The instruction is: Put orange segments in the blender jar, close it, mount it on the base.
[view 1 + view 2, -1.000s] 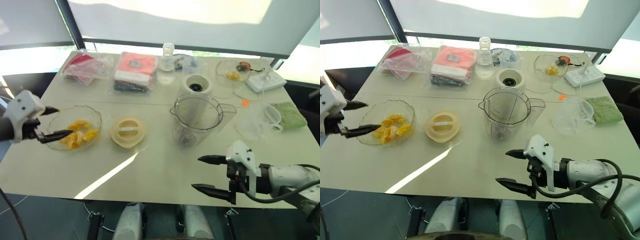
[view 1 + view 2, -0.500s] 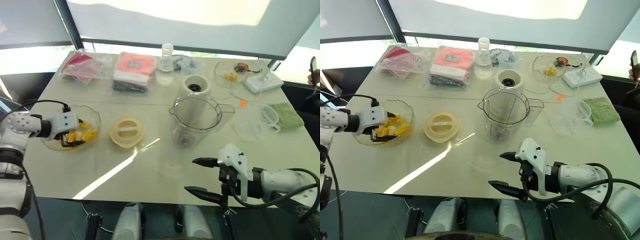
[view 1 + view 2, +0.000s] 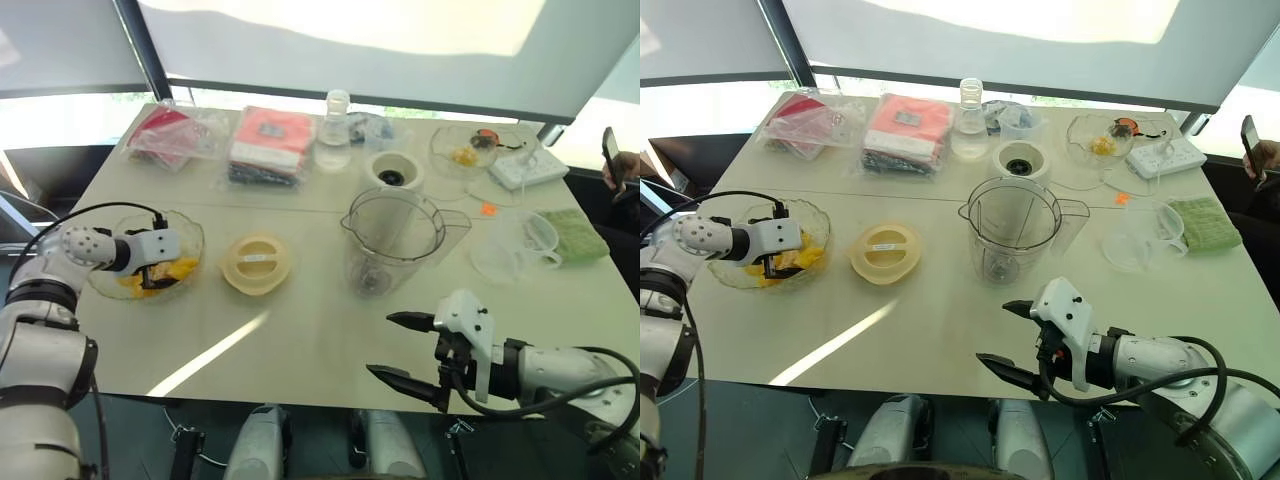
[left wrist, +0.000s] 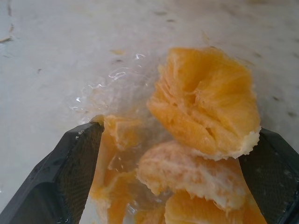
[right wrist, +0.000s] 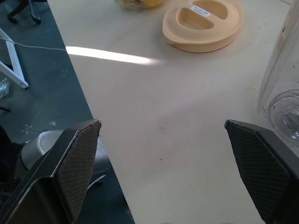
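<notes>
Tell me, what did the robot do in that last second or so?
The left gripper came in from beside the glass bowl and dipped down into it; its open fingers now straddle the orange segments, though nothing is gripped yet. The right gripper kept hovering open over the near table edge. The blender jar, cream lid and base stayed put.

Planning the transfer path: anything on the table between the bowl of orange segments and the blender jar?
The cream lid lies flat between the bowl and blender jar. Being low, it likely won't block orange segments carried above it.
</notes>
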`<move>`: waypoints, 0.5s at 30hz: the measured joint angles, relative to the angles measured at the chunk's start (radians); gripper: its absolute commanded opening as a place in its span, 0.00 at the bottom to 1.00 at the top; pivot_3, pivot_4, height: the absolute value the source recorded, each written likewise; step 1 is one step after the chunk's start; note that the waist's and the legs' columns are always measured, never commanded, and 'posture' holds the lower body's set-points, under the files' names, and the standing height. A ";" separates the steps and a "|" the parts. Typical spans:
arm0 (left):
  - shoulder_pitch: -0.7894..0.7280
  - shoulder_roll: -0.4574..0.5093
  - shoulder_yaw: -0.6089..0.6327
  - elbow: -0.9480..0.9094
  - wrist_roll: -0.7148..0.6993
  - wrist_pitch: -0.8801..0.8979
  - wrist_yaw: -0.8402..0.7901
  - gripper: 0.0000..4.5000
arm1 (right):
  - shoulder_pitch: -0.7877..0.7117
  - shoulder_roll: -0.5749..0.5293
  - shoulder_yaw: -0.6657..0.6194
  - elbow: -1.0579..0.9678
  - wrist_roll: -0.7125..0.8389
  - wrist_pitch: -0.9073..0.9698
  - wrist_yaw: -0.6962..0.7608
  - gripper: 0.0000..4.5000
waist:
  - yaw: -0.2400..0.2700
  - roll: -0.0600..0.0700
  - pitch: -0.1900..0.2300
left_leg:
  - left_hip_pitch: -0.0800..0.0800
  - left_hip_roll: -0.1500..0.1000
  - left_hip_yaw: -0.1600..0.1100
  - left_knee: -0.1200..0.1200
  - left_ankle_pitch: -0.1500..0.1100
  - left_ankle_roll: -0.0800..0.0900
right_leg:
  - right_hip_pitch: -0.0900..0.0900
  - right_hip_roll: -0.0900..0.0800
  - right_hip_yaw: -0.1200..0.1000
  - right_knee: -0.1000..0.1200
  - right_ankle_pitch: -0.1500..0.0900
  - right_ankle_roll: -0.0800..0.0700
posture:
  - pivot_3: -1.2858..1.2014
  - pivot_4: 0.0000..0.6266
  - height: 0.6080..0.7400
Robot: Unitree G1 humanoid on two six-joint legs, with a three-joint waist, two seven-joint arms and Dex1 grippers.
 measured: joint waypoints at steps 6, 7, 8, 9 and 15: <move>0.019 -0.014 -0.001 0.017 0.008 -0.002 0.004 0.13 | -0.002 0.005 0.011 0.000 -0.013 -0.006 -0.011 1.00 | 0.000 0.000 0.000 | 0.010 0.003 -0.001 0.000 0.000 0.000 | 0.009 0.000 0.000 0.000 -0.002 -0.004 | 0.52 0.24 1.00; 0.020 -0.017 0.001 0.018 0.008 -0.002 0.012 0.01 | -0.006 0.009 0.013 0.000 -0.016 -0.006 -0.012 1.00 | -0.001 0.000 0.000 | 0.010 0.004 -0.002 0.000 0.000 0.000 | 0.009 0.000 0.000 0.000 -0.002 -0.004 | 0.52 0.24 1.00; 0.021 -0.018 0.003 0.018 0.008 -0.002 0.013 0.01 | -0.010 0.010 0.019 0.000 -0.017 -0.006 -0.013 1.00 | -0.001 -0.001 0.000 | 0.010 0.004 -0.001 0.000 0.000 0.000 | 0.009 0.000 0.000 0.000 -0.002 -0.004 | 0.52 0.24 1.00; 0.023 -0.018 0.004 0.018 0.008 -0.001 0.015 0.01 | -0.017 0.011 0.022 0.000 -0.017 -0.006 -0.013 1.00 | -0.002 -0.001 0.000 | 0.010 0.004 -0.001 0.000 0.000 0.000 | 0.009 0.000 0.001 0.000 -0.002 -0.004 | 0.52 0.24 1.00; 0.031 -0.018 0.034 0.018 -0.021 0.007 0.003 0.01 | -0.040 0.011 0.031 0.011 -0.019 -0.006 -0.008 1.00 | -0.002 -0.001 0.000 | 0.009 0.004 -0.001 -0.001 0.000 0.000 | 0.008 0.000 0.001 0.000 -0.002 -0.004 | 0.52 0.24 1.00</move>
